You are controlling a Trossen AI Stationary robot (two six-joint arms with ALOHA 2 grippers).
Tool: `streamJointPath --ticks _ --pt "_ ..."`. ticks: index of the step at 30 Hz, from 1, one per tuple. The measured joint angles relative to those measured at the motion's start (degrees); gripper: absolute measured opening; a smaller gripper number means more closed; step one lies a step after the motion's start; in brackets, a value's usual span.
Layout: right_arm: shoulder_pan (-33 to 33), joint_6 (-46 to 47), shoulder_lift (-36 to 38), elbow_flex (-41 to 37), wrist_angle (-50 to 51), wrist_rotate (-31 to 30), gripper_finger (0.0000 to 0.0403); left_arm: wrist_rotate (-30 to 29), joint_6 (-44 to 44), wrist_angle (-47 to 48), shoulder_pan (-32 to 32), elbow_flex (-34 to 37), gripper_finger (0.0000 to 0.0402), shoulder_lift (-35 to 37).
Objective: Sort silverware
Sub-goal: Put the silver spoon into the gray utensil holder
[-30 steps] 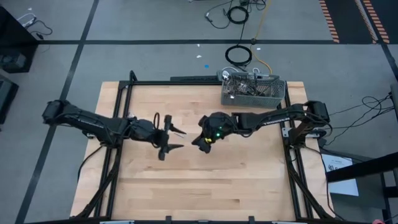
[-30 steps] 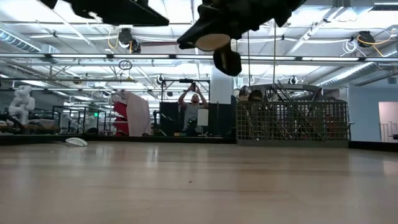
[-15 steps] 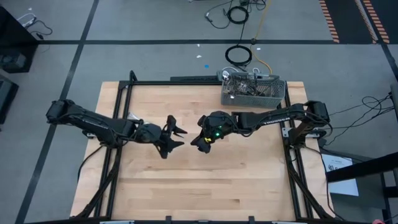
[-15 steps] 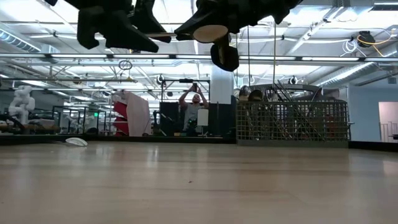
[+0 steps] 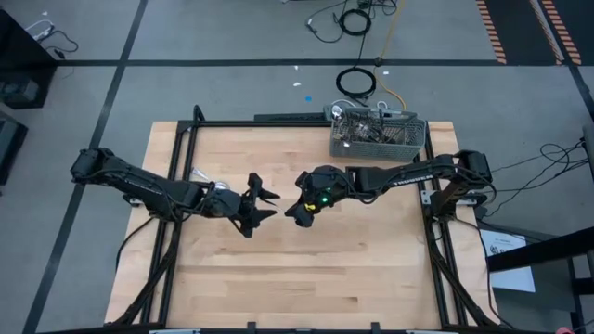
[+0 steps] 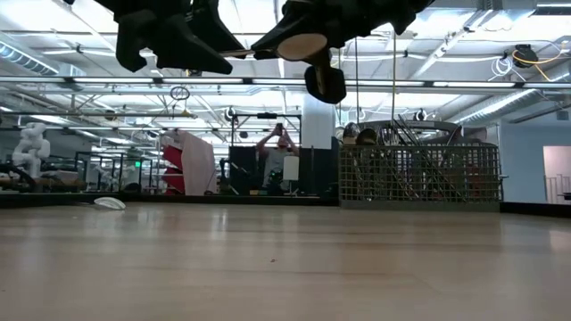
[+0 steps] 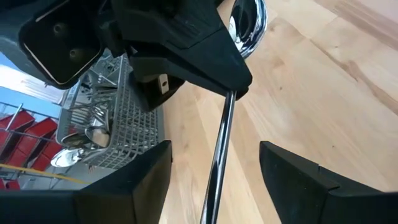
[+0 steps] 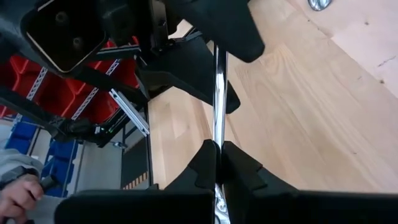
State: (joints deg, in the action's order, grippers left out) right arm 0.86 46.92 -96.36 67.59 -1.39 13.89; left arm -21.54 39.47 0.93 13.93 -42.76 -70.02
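Two arms, one mesh basket (image 5: pixel 379 135) of uncountable silverware (image 7: pixel 87 134), one spoon (image 7: pixel 225 134) held, another (image 5: pixel 197 176) lying apart

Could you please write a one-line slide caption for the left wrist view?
Left hand, open, straddles the handle of a spoon held by the right hand, with the mesh basket behind.

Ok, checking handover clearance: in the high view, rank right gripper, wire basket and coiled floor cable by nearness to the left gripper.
From the left gripper:
1. right gripper, just right of it, mid-table.
2. wire basket, table's far right corner.
3. coiled cable, floor beyond table.
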Motion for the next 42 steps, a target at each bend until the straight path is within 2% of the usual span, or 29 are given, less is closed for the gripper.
streamJointPath --ticks 10,24,37,42 --pt "0.0 2.72 0.02 0.02 0.33 -0.02 0.0 0.0 -0.1 -0.02 0.09 0.0 0.0162 -0.24" --pt "0.0 6.99 0.02 0.02 2.12 0.08 0.0 -0.58 -0.18 -0.22 0.52 0.0 0.0111 -3.63" --pt "0.0 10.0 0.04 0.04 3.56 0.07 0.0001 -1.01 -1.63 -2.04 0.79 0.01 0.0027 -3.63" --pt "-0.02 10.1 0.04 0.04 3.38 0.06 0.0001 -1.07 -3.12 -1.72 1.11 0.02 0.0014 -3.63"
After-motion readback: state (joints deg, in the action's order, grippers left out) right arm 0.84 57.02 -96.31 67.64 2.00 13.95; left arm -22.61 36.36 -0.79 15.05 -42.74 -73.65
